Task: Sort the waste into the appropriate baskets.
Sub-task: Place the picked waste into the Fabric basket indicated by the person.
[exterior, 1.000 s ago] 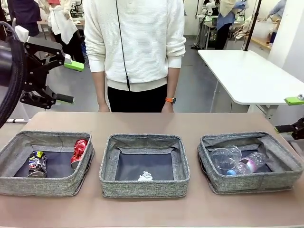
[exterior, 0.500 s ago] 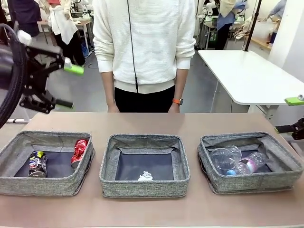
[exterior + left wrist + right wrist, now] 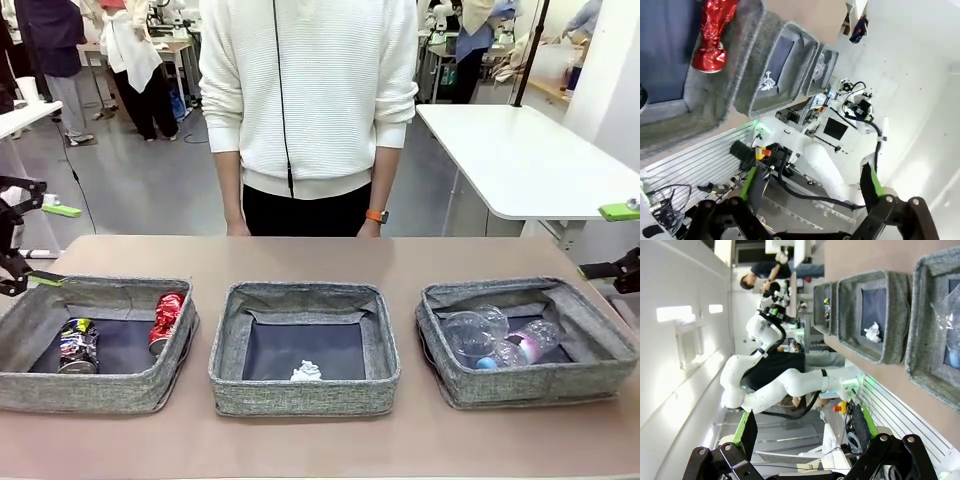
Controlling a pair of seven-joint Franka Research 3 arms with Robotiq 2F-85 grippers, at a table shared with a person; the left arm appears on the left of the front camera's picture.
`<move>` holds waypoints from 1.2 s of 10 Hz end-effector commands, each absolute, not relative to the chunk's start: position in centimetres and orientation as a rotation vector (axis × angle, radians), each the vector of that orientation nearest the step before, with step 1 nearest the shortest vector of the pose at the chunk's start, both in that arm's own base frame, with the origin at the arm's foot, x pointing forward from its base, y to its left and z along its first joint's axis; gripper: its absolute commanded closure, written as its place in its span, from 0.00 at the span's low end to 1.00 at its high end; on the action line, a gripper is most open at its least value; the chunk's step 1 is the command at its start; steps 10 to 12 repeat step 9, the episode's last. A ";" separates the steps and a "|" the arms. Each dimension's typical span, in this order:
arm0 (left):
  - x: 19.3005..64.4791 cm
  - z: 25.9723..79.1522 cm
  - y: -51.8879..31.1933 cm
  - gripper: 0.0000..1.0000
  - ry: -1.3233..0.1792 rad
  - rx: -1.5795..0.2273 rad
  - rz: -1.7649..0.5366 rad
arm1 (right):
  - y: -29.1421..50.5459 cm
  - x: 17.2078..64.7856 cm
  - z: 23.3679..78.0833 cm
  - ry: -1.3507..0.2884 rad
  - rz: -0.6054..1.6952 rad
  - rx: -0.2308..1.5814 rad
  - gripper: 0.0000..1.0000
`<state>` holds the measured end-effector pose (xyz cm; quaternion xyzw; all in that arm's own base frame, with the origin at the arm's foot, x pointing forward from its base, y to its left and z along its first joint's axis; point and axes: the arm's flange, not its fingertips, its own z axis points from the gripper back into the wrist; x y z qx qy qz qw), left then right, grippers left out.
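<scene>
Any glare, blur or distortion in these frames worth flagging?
Front view: even light, sharp; clear plastic cup shows soft highlights. Left wrist view: rolled and wide-angle, white wall washed out, crushed red can glinting. Right wrist view: rolled sideways, ceiling lights blown out, crumpled paper ball still readable.

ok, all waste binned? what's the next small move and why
Probably none beyond parking. The black can and crushed red can lie in the left basket, the paper ball in the middle basket, cup and bottle in the right basket. Both the left gripper and right gripper are open, at the table's sides.
</scene>
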<state>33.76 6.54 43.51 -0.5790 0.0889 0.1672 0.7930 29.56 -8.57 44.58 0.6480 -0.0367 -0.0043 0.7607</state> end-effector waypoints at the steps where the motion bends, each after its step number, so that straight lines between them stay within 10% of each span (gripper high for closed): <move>1: 30.8 43.5 7.8 0.00 0.090 -1.281 0.352 | -8.7 29.4 44.6 -0.087 0.009 1.416 0.00; 12: 31.5 42.9 9.0 0.00 0.119 -1.280 0.381 | -8.7 29.4 44.6 -0.087 0.009 1.416 0.00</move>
